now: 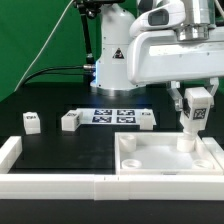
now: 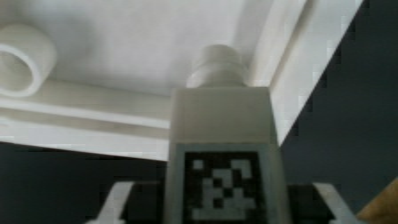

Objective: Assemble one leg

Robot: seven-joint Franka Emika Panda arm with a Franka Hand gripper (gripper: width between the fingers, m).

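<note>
**Leg tilted with the tool, tip down at the panel corner**

- Tool (image 1: 196, 108): closed on the leg (image 1: 189, 133) and gripping its upper end. In the wrist view the tag face sits square between the two light fingers (image 2: 128, 200).
- Leg's long axis: tilted and in line with the tool. The narrow tip points down at a slant, away from the tool.
- Directly below the tool: the white panel (image 1: 160, 153). The tip comes down just inside the raised rim (image 2: 294, 45), where two rim walls meet at a corner.
- Whether the tip has entered a corner hole or only rests there, I cannot tell. The leg itself hides that spot.
- Judgement: the coming move depends on the leg's axis coming plumb over that corner. Any tilt toward the rim wall would likely jam the tip.
- Off to one side of the tip: a round boss (image 2: 18, 60) on the panel, apart from the leg.
- Farther from the tool, toward the exterior view's left: three spare legs (image 1: 70, 120) lying loose on the dark worktop (image 1: 60, 145).
- The marker board (image 1: 110, 115) lies among them, well apart from the tool.
</note>
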